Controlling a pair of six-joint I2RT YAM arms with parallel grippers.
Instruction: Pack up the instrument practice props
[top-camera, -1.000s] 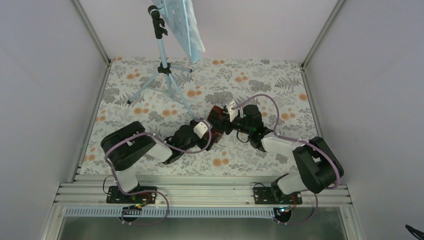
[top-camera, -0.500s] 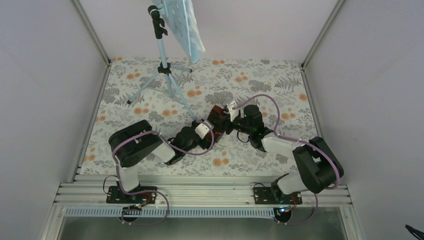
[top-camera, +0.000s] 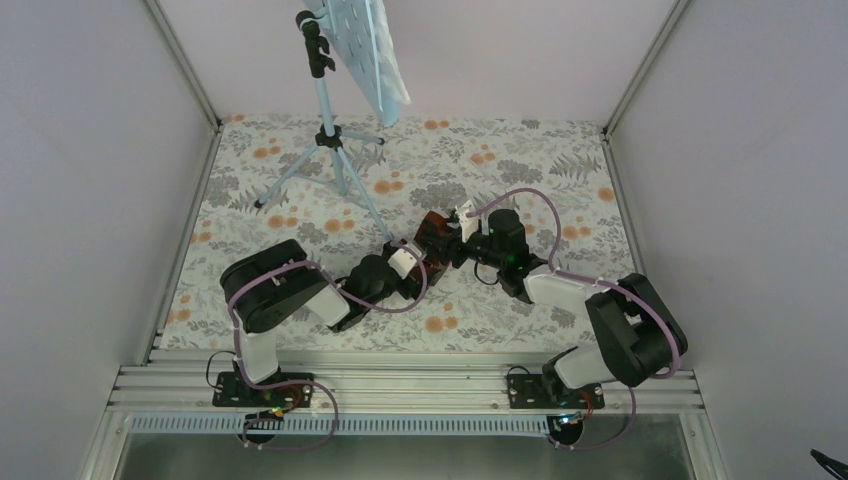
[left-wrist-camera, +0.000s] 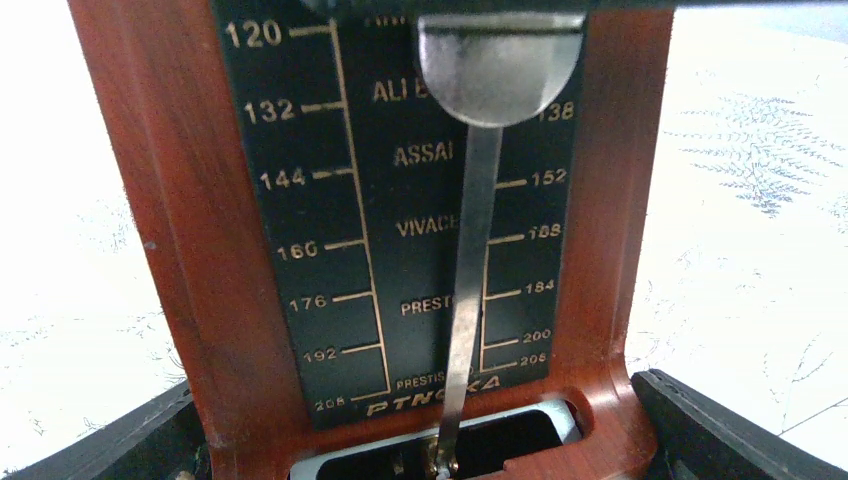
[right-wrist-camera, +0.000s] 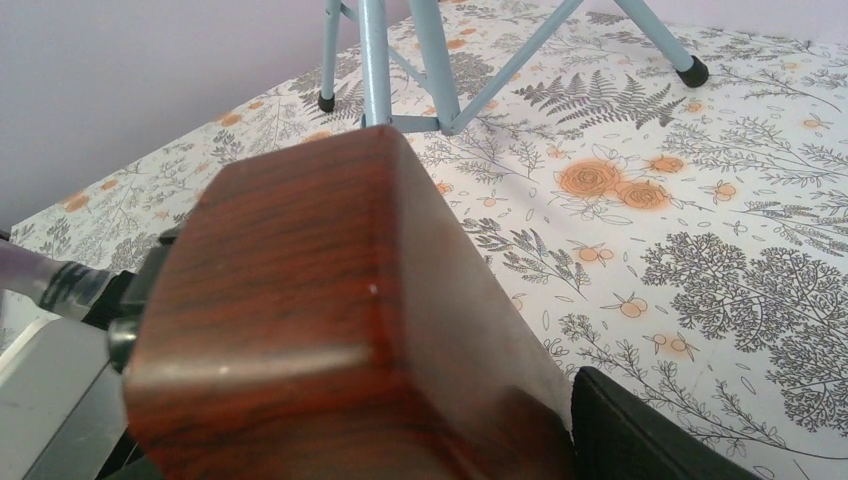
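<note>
Metronome (left-wrist-camera: 300, 200) sits between both pincers. Left pincer (top-camera: 424, 264): spread wide, fingers (left-wrist-camera: 720, 425) flanking the metronome's base, just beside the wood. Right pincer (top-camera: 452, 246): astride the opposite end, one finger (right-wrist-camera: 640, 435) against the wood, the other hidden; cannot tell if it grips. Music stand (right-wrist-camera: 440, 60) upright beyond the right pincer.

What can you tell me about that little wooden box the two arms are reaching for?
It is a small metronome of glossy reddish-brown wood, near the middle of the flowered table cover. Its open front shows a black scale with gold numbers up to 208 and tempo words such as Vivace, and a thin metal pendulum rod carrying a silver weight near the 132 mark. The left gripper and right gripper flank it from opposite sides; whether they press on it cannot be told.
</note>
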